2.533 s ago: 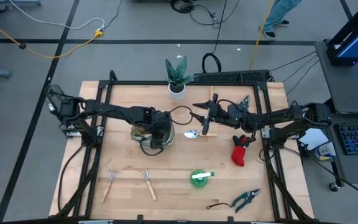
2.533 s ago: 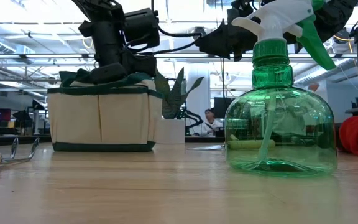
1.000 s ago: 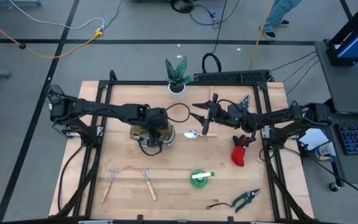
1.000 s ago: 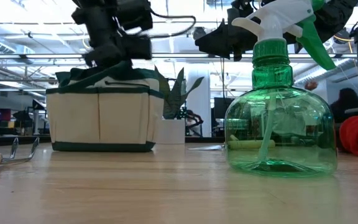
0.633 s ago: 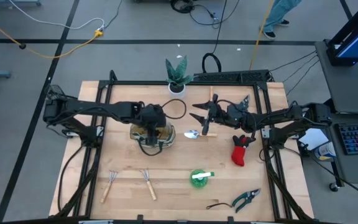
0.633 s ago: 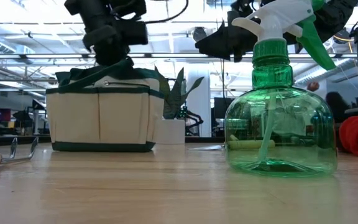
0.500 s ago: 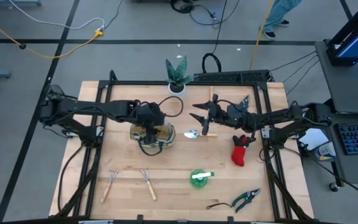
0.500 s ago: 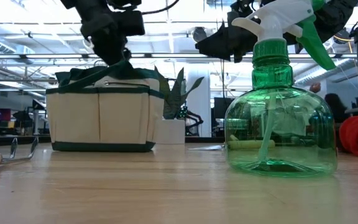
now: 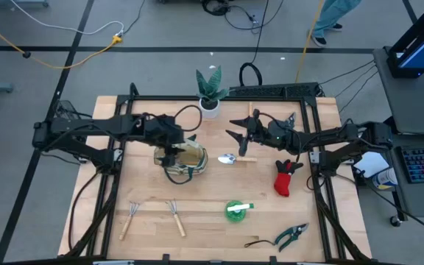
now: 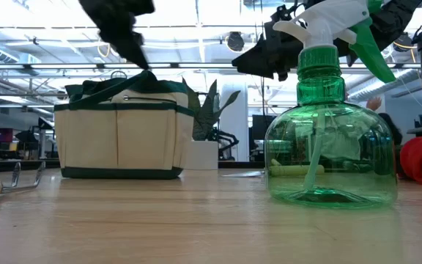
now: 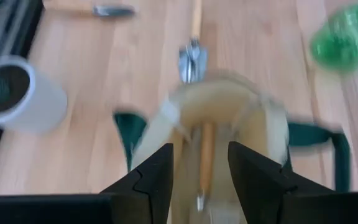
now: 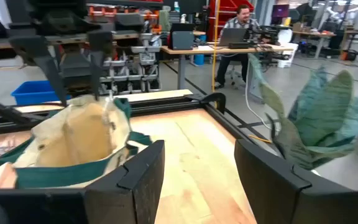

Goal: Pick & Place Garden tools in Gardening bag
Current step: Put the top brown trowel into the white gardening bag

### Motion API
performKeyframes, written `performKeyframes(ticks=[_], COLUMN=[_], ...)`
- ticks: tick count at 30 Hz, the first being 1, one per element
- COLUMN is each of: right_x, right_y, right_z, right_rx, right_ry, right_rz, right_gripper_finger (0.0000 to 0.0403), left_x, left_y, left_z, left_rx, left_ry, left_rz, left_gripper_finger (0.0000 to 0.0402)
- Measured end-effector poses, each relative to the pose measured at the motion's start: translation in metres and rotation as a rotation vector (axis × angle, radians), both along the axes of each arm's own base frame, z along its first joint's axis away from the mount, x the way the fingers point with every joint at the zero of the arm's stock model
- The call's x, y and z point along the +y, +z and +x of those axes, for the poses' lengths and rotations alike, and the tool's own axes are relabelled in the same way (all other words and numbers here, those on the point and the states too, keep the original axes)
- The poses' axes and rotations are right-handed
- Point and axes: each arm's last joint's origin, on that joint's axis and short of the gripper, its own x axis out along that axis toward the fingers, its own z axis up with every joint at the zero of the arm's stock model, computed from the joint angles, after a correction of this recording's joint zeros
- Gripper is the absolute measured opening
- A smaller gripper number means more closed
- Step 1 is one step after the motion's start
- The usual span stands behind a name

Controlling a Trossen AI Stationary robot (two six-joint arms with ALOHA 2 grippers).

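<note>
Nearest the low camera, a green spray bottle (image 10: 331, 139) stands on the wooden table (image 9: 212, 228), filling the 3 o'clock half of that view and letting the trowel's handle behind it show through. From above it sits at about 6 o'clock on the table. Two wooden-handled mini rakes (image 9: 153, 217) lie toward 8 o'clock; in the low view only one handle end and some tines show at the frame edge. Pruning shears (image 9: 291, 235) lie toward 5 o'clock.

At mid-table, the red-black glove (image 9: 285, 179) lies at 3 o'clock; the low view cuts it off at the edge. The gardening bag (image 9: 181, 157) stands just toward 9 o'clock of centre, mouth open. The left wrist view, blurred, shows a wooden-handled tool (image 11: 205, 158) inside it; its head cannot be made out. A metal trowel (image 9: 235, 157) lies on the table just beside the bag on its 3 o'clock side, close to but apart from it.

The left gripper (image 9: 170, 144) hangs at the bag's 10 o'clock rim, fingers (image 11: 154, 180) parted and holding nothing; in the low view it is a dark smear above the bag. The right gripper (image 9: 235, 135) hangs above the trowel's handle end, jaws spread wide and empty.

Farthest, at 12 o'clock, a green plant in a white pot (image 9: 210, 92) stands at the table's far edge. In the right wrist view a seated person (image 12: 241, 25) shows at a desk beyond, partly hidden.
</note>
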Motion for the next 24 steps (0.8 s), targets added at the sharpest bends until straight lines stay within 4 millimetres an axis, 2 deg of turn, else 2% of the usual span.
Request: performKeyframes(ticks=[5, 11, 17, 24], right_x=[-0.010, -0.025, -0.040, -0.057], right_y=[-0.003, -0.011, -0.022, -0.027], right_z=[-0.002, -0.008, -0.017, -0.026], right_rx=[0.012, 0.071, 0.161, 0.202], right_ry=[-0.041, -0.217, -0.359, -0.436], right_rz=[0.049, 0.099, 0.156, 0.193], right_gripper_finger=[0.0192, 0.0192, 0.0192, 0.0192], left_x=[-0.001, -0.001, -0.001, -0.002], left_y=[0.016, 0.034, 0.045, 0.056], left_z=[-0.012, -0.029, -0.038, -0.049], left_rx=[-0.082, -0.172, -0.243, -0.300], left_ry=[-0.006, 0.015, 0.000, -0.012], left_rz=[0.028, 0.086, 0.154, 0.206], left_gripper_finger=[0.0159, 0.0159, 0.0159, 0.0159])
